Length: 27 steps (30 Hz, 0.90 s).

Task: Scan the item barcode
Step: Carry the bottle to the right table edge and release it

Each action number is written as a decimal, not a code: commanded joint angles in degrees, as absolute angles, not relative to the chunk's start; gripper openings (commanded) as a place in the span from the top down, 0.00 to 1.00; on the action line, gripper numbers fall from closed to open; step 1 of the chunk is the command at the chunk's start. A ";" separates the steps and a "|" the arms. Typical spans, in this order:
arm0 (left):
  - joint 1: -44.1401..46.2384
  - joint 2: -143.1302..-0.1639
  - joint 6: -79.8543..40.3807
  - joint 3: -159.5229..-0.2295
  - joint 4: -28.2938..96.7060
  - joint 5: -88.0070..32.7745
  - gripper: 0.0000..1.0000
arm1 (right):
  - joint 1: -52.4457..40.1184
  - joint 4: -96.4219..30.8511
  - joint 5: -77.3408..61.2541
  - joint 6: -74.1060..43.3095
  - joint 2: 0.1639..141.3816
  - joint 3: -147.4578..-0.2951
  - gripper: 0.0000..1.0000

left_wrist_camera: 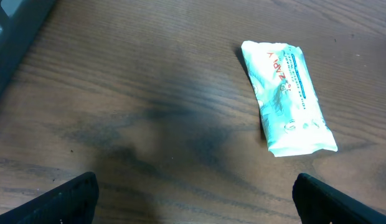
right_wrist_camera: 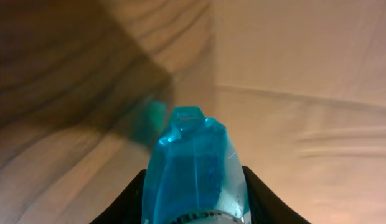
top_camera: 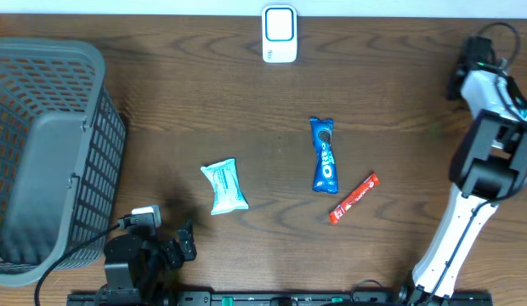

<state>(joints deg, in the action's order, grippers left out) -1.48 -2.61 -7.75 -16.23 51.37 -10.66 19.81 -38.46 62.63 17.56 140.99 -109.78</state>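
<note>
The white barcode scanner (top_camera: 280, 34) stands at the table's far edge. My right gripper (right_wrist_camera: 194, 186) is shut on a shiny blue packet (right_wrist_camera: 193, 162), whose end sticks out past the black fingers (right_wrist_camera: 134, 199). In the overhead view that gripper (top_camera: 473, 59) is at the far right corner, and the packet it holds is hidden there. My left gripper (left_wrist_camera: 196, 199) hangs open low over bare wood at the near left, also seen from overhead (top_camera: 183, 242). A white and teal packet (left_wrist_camera: 286, 96) lies ahead of it to the right.
A grey mesh basket (top_camera: 42, 153) fills the left side. From overhead the white and teal packet (top_camera: 223, 186), a blue Oreo pack (top_camera: 324, 153) and a red stick packet (top_camera: 354, 197) lie mid-table. The right wrist view looks past the table edge to pale cloth.
</note>
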 commanded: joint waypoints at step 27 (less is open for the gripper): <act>-1.69 -2.11 -8.25 -15.97 53.74 -11.33 0.00 | 13.23 -54.30 9.47 7.33 120.20 -111.04 0.01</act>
<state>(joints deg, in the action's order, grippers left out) -1.48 -2.61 -7.75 -16.23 51.40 -10.66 16.97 -51.37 28.38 7.79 125.58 -110.04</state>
